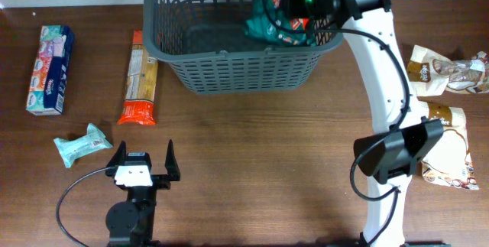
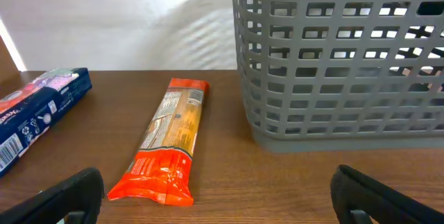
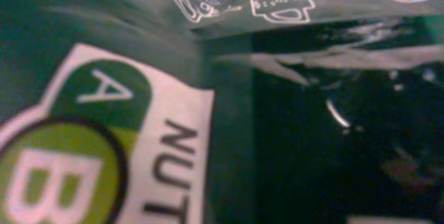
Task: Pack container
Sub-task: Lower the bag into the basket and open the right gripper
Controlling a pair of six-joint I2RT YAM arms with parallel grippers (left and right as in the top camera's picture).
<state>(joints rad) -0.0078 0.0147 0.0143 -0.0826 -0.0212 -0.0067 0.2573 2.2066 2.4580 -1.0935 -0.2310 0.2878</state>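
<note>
Left gripper (image 1: pixel 143 163): jaws spread wide, nothing between them. Ahead of them, slightly left, lies an orange pasta packet (image 2: pixel 168 141). The basket (image 1: pixel 237 71) stands ahead and to the right, its front wall unobstructed. A blue tissue box (image 1: pixel 50 69) sits further left, and a wipes pack (image 1: pixel 82 143) just left of the jaws.

Right gripper (image 1: pixel 292 4): over the basket's right end, right against a green packet (image 1: pixel 269 24). The packet fills the wrist view and hides the jaws, so I cannot tell their state. Snack bags (image 1: pixel 447 109) lie well to the right.
</note>
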